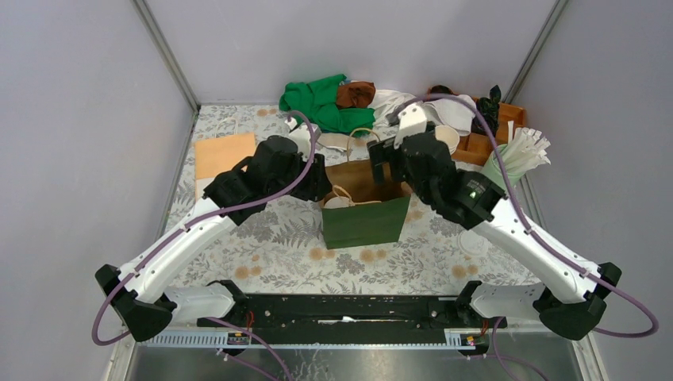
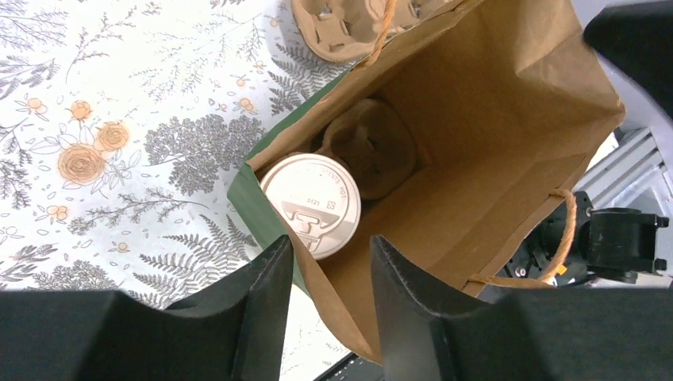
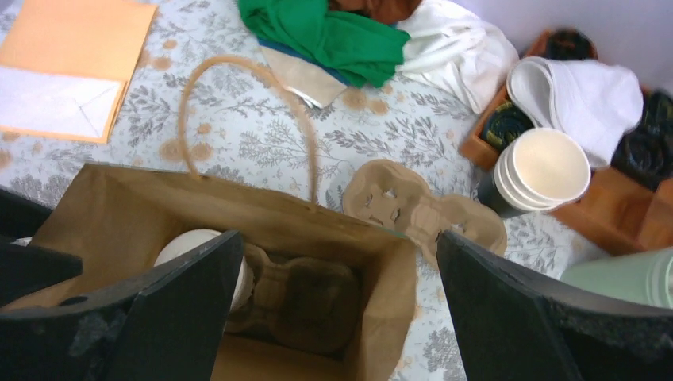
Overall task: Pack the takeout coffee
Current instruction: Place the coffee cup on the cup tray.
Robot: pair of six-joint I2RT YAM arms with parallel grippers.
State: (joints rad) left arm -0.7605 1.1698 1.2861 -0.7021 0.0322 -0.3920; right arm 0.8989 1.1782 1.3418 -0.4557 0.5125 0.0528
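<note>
Takeout coffee (image 2: pixel 311 202) sits lid-up inside the green paper bag (image 1: pixel 365 222), seated in one pocket of a brown pulp carrier (image 2: pixel 373 155) at the bag's bottom. Left gripper (image 2: pixel 333 309) hovers over the bag mouth, fingers partly apart and pinching nothing, with the bag rim showing in the gap. Right gripper (image 3: pixel 341 317) is over the bag's other side, jaws spread wide and empty; a second carrier (image 3: pixel 424 210) lies on the table (image 1: pixel 278 246) just behind the bag.
</note>
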